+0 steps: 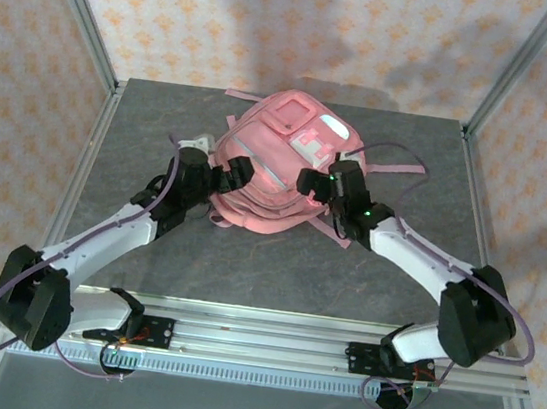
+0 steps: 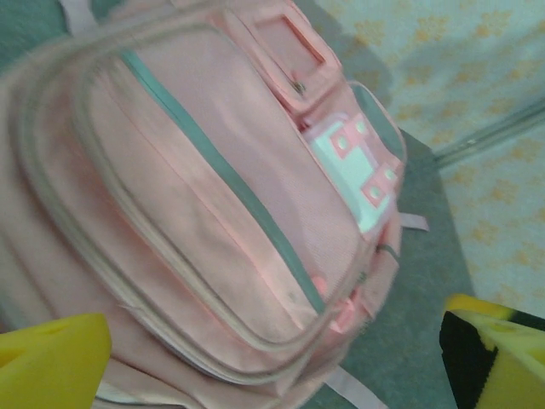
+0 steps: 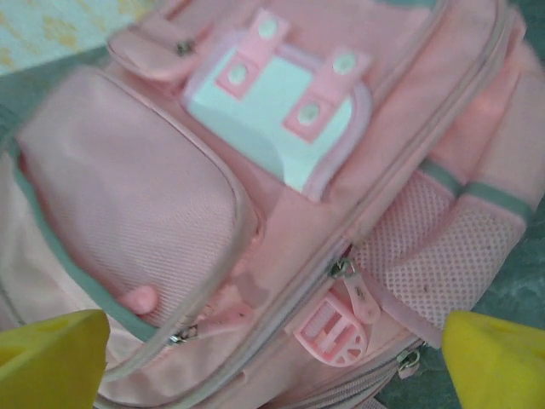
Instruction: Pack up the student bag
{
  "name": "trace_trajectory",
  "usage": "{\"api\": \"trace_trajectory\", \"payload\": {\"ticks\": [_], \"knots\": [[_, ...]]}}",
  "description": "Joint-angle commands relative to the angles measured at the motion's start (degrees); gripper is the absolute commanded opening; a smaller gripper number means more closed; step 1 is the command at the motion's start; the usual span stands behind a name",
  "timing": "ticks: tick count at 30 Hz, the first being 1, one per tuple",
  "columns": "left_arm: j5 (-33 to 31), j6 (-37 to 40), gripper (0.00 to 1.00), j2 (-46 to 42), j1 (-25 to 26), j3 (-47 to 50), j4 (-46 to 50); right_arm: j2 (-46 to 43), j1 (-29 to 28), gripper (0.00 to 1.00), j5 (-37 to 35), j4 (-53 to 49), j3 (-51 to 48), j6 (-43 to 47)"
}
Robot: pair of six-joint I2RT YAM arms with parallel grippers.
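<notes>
Left wrist view: on my left gripper [image 2: 272, 358] the yellow fingers [image 2: 51, 358] stand wide apart, clamping nothing; the right gripper [image 3: 272, 358] matches. Overhead, the left arm [image 1: 108, 233] reaches in from 7 o'clock and the right arm [image 1: 418, 254] from 5, flanking the student bag [image 1: 264, 198], which is pink with a teal-white patch and lies mid-table [image 1: 147, 248]. Marks on its pink zip tag [image 3: 332, 336] are too blurred to read.

Pink student bag [image 1: 277, 160], perhaps teal-grey trim.
</notes>
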State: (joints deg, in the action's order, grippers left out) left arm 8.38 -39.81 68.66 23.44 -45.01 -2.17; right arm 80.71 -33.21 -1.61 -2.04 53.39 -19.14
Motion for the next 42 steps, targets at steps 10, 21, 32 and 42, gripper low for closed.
{"api": "trace_trajectory", "payload": {"ticks": [10,21,32,42], "knots": [[-29.2,24.8,0.99,-14.9,-4.1,4.4,-3.7,-8.5,8.1,1.00,-23.6,5.9,-1.9,5.9],[-36.1,31.8,0.99,-19.9,-14.9,31.4,-31.1,-24.1,17.9,1.00,-39.7,35.8,-34.5,11.9],[-31.4,40.2,0.99,11.3,-16.2,32.4,-66.3,-8.9,23.4,1.00,-30.0,71.4,-47.7,15.8],[-25.2,38.5,1.00,19.2,-19.4,33.6,-75.1,5.8,27.4,1.00,-13.6,72.9,-41.2,19.4]]}}
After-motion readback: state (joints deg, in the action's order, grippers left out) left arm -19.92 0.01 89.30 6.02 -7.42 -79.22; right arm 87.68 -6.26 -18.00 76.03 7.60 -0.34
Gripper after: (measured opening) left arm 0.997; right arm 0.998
